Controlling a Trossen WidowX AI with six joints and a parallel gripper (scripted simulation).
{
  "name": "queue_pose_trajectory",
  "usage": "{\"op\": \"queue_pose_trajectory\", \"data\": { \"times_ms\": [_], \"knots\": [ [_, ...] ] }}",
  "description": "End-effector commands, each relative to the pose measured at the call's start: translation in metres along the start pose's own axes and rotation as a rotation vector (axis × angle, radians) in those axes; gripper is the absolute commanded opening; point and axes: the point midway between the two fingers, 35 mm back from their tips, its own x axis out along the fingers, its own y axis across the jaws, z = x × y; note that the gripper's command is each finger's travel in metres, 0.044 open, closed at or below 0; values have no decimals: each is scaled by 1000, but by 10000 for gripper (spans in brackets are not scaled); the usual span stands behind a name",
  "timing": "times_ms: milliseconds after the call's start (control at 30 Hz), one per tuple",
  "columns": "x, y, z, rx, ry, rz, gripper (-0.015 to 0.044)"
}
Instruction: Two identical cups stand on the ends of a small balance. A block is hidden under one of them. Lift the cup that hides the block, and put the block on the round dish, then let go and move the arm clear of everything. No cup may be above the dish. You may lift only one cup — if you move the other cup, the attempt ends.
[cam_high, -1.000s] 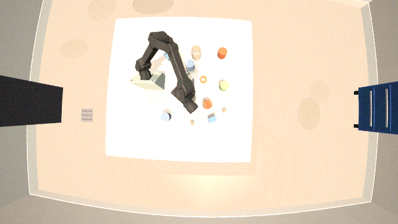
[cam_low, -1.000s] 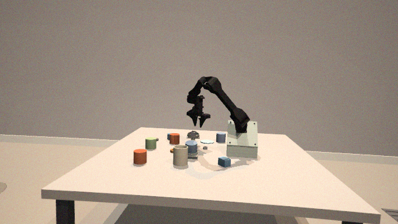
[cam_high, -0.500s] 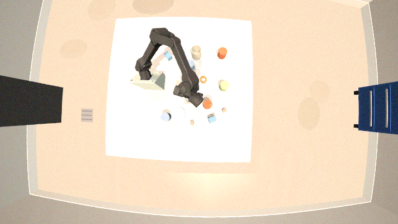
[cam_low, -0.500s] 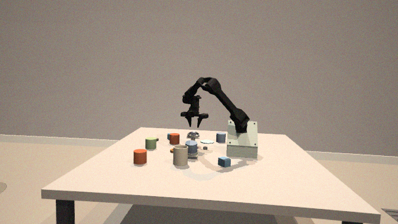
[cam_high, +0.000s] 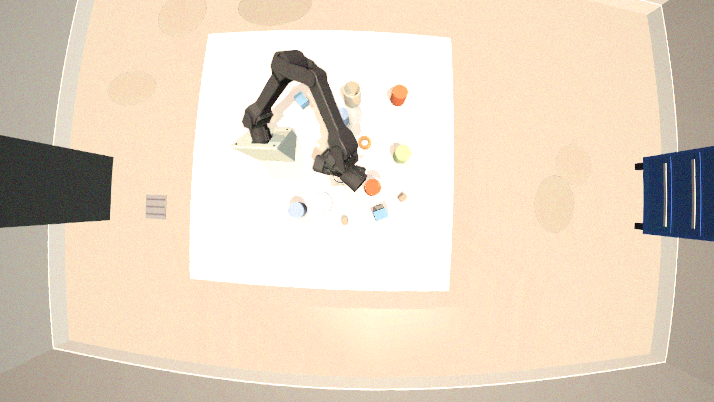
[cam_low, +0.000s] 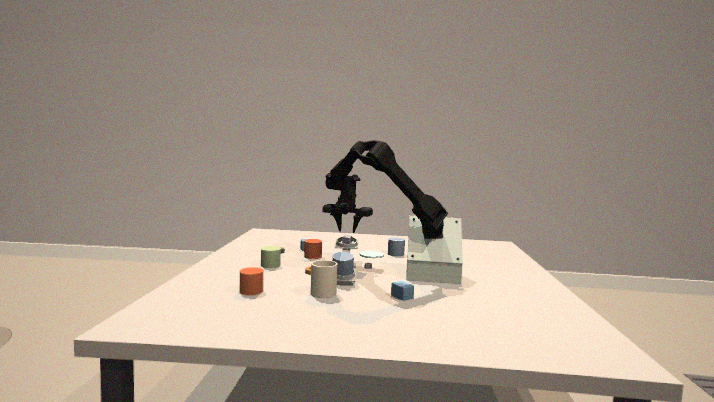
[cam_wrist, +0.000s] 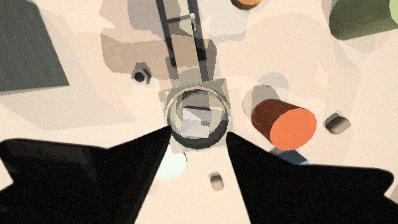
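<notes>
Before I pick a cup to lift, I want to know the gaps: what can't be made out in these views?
Wrist view: the balance beam runs off the top edge, far end unseen.
Top view: the arm covers most of that beam; the dish washes out against the table.
Exterior view: the blue-grey cup hides whatever is under it.
</notes>
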Motion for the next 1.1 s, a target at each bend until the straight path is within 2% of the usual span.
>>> {"op": "queue_pose_trajectory", "data": {
  "times_ms": [0,633,733,1067],
  "knots": [
    [8,2,0,11,-5,6,260],
    [37,3,1,10,-7,6,260],
    [37,3,1,10,-7,6,181],
    [37,3,1,10,-7,6,115]
  ]
}}
